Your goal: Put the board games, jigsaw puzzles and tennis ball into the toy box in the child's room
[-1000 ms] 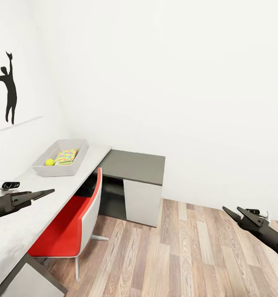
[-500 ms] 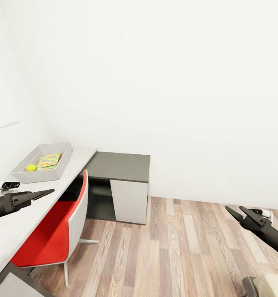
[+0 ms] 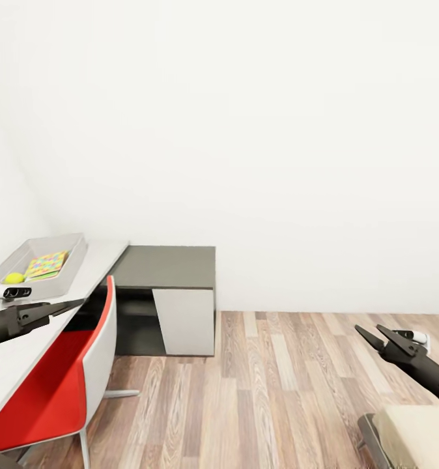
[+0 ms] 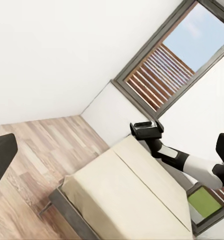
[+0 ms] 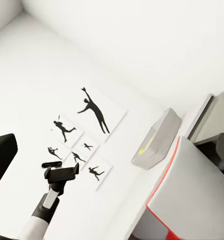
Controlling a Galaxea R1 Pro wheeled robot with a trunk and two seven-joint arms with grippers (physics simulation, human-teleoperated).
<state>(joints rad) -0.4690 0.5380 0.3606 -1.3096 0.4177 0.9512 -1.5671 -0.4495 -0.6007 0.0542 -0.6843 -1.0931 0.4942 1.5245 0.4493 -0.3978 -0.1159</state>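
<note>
Head view: left hand [image 3: 68, 304] held out level over the near edge of the worktop [image 3: 24, 355], fingers slightly open in a narrow V, empty. Right hand [image 3: 372, 335] lower, off to the right over the wood-plank floor [image 3: 278, 391], fingers slightly spread, gripping nothing, forearm angled up from the lower right. Beyond the left hand, toy box [image 3: 73, 257] on the far end of the worktop, holding a jigsaw puzzle [image 3: 45, 265] and the tennis ball [image 3: 14, 278] beside it. Red and white chair [image 3: 83, 371] tucked against the worktop, dark grey side unit [image 3: 167, 268] past it. Corner of the bed [image 3: 418, 436] just below the right hand. Left wrist view: bed [image 4: 126, 200] bare and beige, green grass seen through a window pane beyond it.
</note>
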